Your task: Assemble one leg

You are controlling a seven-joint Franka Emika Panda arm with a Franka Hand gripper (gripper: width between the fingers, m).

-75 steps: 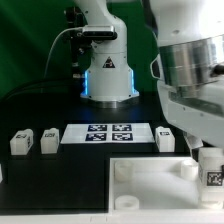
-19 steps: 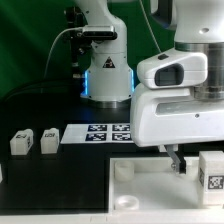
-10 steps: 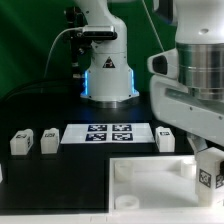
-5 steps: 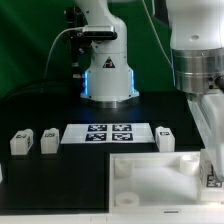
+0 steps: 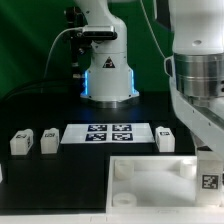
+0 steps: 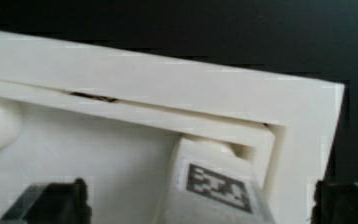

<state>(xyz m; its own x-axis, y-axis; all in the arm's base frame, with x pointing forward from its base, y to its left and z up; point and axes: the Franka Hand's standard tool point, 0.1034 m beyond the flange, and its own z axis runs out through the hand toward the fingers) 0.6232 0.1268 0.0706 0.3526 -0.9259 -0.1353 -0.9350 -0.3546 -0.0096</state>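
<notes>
Standing in the corner socket of the white panel [image 6: 140, 90], the tagged leg [image 6: 213, 180] lies between the spread fingers [image 6: 51, 200] of the gripper [image 6: 194, 205], neither pad touching it. Three further legs [image 5: 165, 138] flank the marker board [image 5: 108, 133] at 11 o'clock from the panel.

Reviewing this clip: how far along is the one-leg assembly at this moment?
Done: one leg stands at the corner of the white panel on the exterior view's right, its tag showing in the wrist view.
In hand: the hand hovers over that leg with its fingers apart; whether the leg is fully seated cannot be told.
Left: three more legs sit loose beside the marker board.
</notes>
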